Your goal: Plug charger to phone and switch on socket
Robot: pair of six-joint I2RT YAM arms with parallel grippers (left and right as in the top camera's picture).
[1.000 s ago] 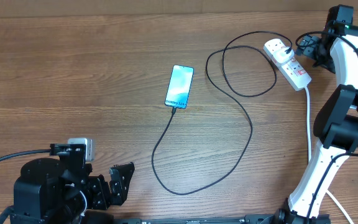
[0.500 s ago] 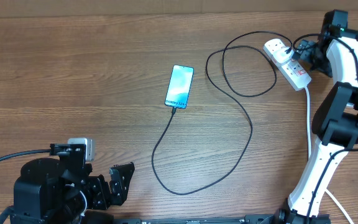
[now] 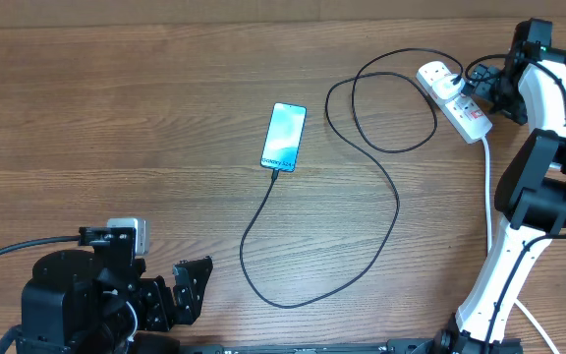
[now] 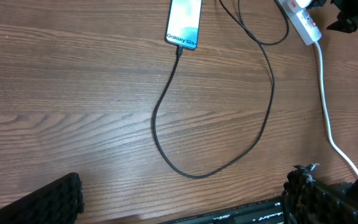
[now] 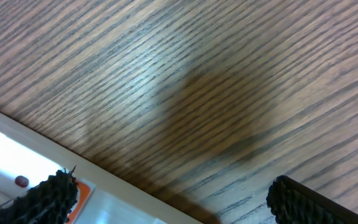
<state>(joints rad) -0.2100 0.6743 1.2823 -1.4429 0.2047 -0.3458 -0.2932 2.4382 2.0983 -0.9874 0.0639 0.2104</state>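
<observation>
Your right gripper (image 5: 169,183) has shifted closer to the white oblong power strip (image 3: 455,98).
Its jaws stand wide and empty, as on your left gripper (image 4: 182,186).

Looks like a robotics lab bench to me, or some kind of test rig. A plain wood-grain table (image 3: 116,118) fills every view, and two robot arms sit at its near edge: a white arm (image 3: 504,265) well right of the phone (image 3: 284,136), and a black arm base (image 3: 67,300) down to the phone's lower left. The charger (image 3: 397,211) loops off to the phone's right, with the socket (image 3: 455,101) at its upper right.
</observation>
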